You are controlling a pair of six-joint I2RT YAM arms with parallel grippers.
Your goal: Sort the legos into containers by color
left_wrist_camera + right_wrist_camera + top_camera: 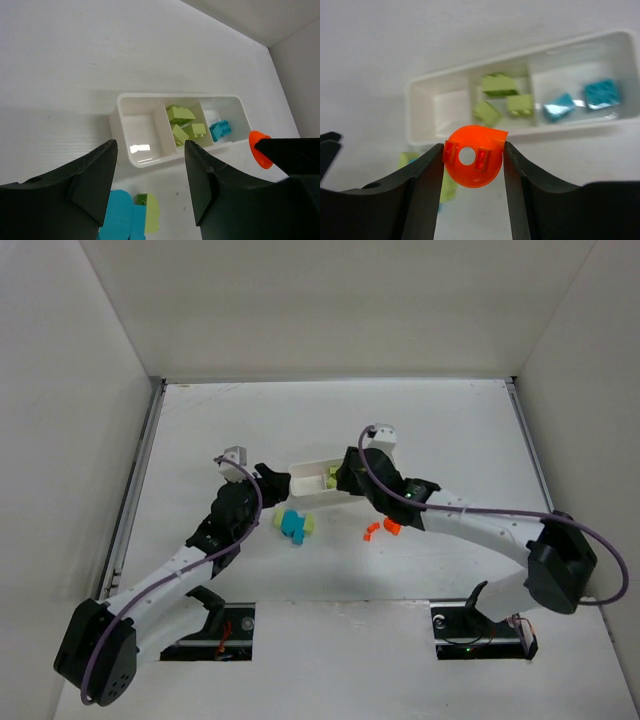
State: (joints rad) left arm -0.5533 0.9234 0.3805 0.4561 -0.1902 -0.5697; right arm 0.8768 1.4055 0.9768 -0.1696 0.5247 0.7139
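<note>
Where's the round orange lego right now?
The round orange lego is pinched in the right gripper, in the middle of the right wrist view. It sits just outside the white tray.

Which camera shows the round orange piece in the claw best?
The right wrist view: the orange piece sits big and whole in the right claw. The left wrist view catches only its edge; from above it is hidden.

Enclosed white bench, evenly lit.
Matte white tabletop boxed by plain white panel walls at back and both sides; grey metal rail along left edge; soft shadows.
</note>
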